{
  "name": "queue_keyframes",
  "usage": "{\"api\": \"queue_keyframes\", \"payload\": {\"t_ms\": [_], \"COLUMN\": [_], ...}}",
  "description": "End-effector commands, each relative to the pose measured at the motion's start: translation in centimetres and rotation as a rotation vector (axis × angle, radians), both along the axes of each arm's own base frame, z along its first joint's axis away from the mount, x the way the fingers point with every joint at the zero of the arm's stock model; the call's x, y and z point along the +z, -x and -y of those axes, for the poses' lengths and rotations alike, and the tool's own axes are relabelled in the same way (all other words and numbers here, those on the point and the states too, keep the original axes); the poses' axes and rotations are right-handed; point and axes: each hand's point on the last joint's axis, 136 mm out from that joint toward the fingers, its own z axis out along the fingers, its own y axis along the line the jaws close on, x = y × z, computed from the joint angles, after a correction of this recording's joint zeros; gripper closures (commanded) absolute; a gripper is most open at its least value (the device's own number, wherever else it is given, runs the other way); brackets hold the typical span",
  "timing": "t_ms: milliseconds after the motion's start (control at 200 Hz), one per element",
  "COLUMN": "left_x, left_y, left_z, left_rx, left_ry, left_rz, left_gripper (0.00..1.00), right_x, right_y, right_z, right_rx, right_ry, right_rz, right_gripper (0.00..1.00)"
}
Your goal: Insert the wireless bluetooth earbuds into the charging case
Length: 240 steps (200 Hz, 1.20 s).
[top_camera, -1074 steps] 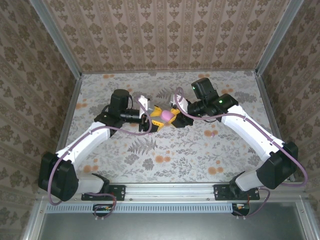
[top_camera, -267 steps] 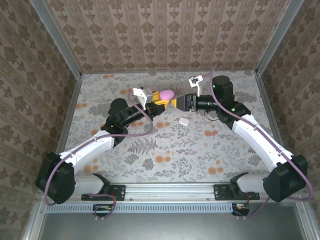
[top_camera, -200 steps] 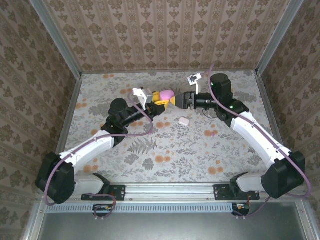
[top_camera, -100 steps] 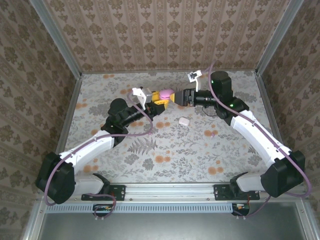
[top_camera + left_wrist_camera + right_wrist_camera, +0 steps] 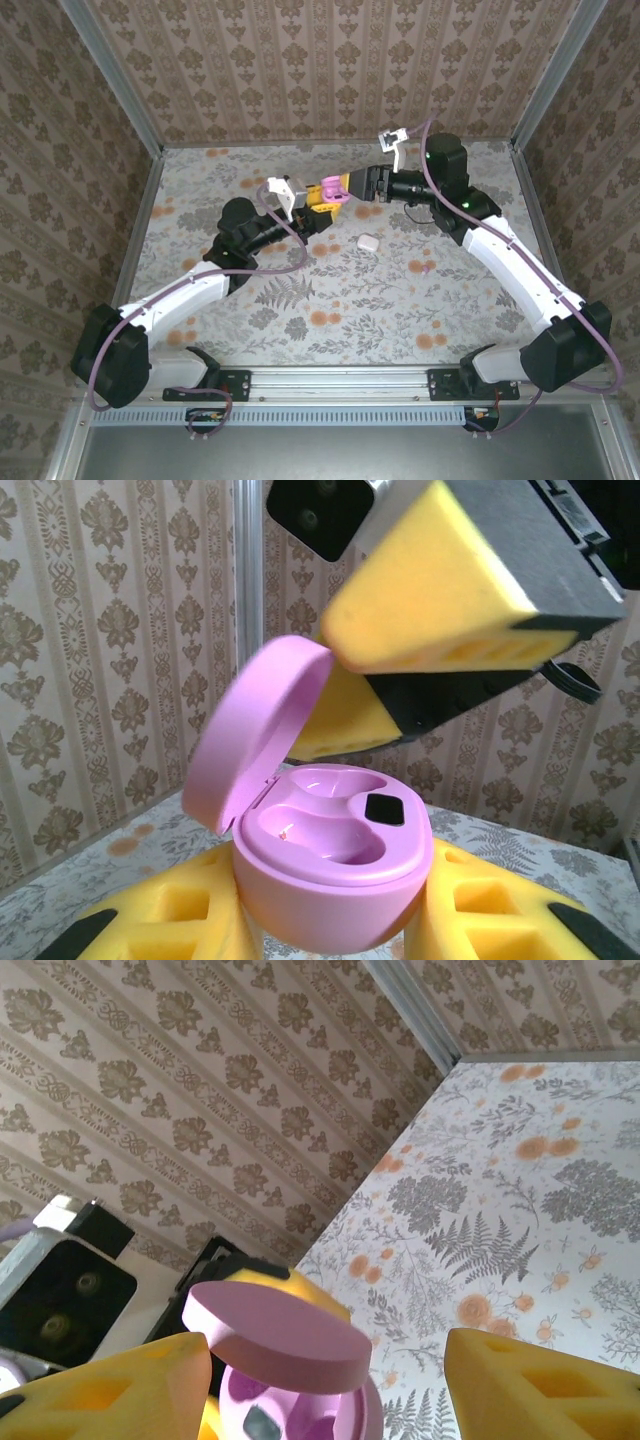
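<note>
From above, I see my left pincer (image 5: 320, 202) gripping the charging case (image 5: 330, 187), with my right pincer (image 5: 352, 186) just beside it. A small white box (image 5: 367, 241) lies on the desk (image 5: 450, 300) near them. Left wrist: the lid (image 5: 255, 730) is up. Right wrist: my right pincer (image 5: 320, 1385) is open around the lid.

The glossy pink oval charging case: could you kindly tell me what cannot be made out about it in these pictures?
Top external: the glossy pink oval charging case is too small to show its inside.
Left wrist: whether the right gripper's fingers touch the lid is unclear.
Right wrist: the bottom edge cuts off part of the wells.
</note>
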Motion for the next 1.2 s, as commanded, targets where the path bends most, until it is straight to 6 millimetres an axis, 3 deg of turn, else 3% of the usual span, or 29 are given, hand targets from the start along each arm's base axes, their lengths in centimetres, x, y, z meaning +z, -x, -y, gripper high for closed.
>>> {"api": "queue_keyframes", "payload": {"t_ms": [0,260,405,485,600,670,770,875,975,1195], "left_x": [1.2,1.1,1.0,0.9,0.9,0.7,0.7,0.7,0.7,0.8], "left_y": [1.0,1.1,0.9,0.9,0.8,0.8,0.9,0.8,0.8,0.9], "left_z": [0.0,-0.1,-0.2,-0.2,-0.2,0.0,0.1,0.2,0.3,0.4], "left_rx": [-0.029,-0.026,-0.013,-0.009,-0.013,-0.017,-0.021,-0.021,-0.021,-0.032], "left_ry": [0.032,0.027,0.023,0.021,0.021,0.018,0.016,0.017,0.017,0.011], "left_rz": [0.041,0.044,0.042,0.043,0.042,0.038,0.037,0.037,0.036,0.035], "left_gripper": [0.67,0.67,0.67,0.67,0.67,0.67,0.67,0.67,0.67,0.67], "right_x": [1.0,3.1,1.6,-1.5,-8.5,-13.2,-18.7,-22.8,-25.7,-30.1], "right_y": [-0.6,-0.5,-0.9,-1.4,-1.9,-1.3,0.2,2.0,2.7,4.1], "right_z": [0.5,3.0,6.7,9.9,15.5,18.9,22.0,22.8,22.6,22.2], "right_rx": [-0.048,-0.156,-0.301,-0.403,-0.536,-0.623,-0.698,-0.713,-0.734,-0.76], "right_ry": [-0.003,-0.013,0.052,0.104,0.125,0.13,0.206,0.296,0.261,0.212], "right_rz": [0.009,0.051,0.014,-0.076,-0.275,-0.443,-0.611,-0.75,-0.849,-0.931], "right_gripper": [0.34,0.32,0.33,0.35,0.43,0.52,0.58,0.59,0.62,0.66]}}
